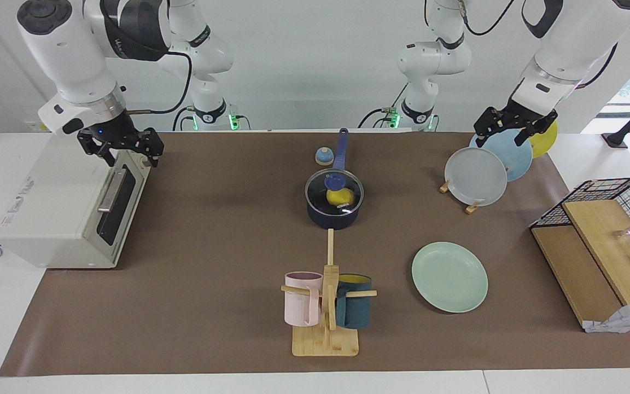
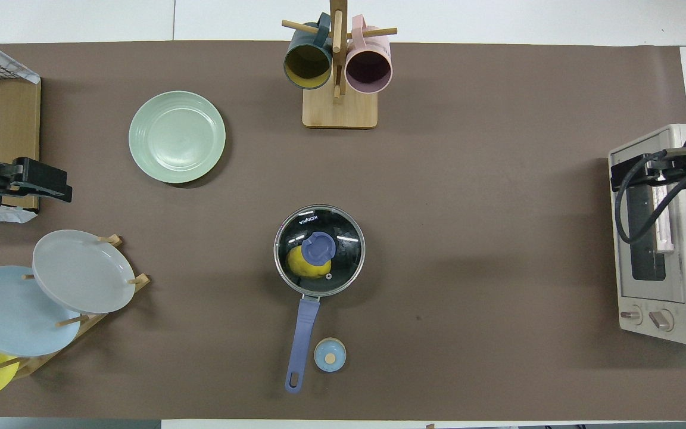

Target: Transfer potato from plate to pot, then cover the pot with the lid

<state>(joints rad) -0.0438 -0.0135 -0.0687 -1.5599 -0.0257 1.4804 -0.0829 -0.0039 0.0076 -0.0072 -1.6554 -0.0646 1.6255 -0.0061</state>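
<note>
The dark navy pot (image 1: 332, 219) stands mid-table, its long blue handle (image 2: 302, 333) pointing toward the robots. The clear glass lid (image 1: 318, 191) with its blue knob sits on the pot, also seen in the overhead view (image 2: 346, 238). The yellow potato (image 1: 342, 198) lies inside the pot and shows through the glass (image 2: 300, 266). The mint-green plate (image 1: 449, 277) lies bare, farther from the robots than the pot and toward the left arm's end (image 2: 177, 136). My left gripper (image 1: 503, 135) is open and empty near the plate rack. My right gripper (image 1: 129, 155) is open and empty above the toaster oven.
A white toaster oven (image 1: 69, 213) stands at the right arm's end. A rack of upright grey, blue and yellow plates (image 1: 476, 176) and a wire basket with wooden boards (image 1: 610, 219) stand at the left arm's end. A mug tree (image 1: 326, 306) and a small bell (image 1: 324, 156) flank the pot.
</note>
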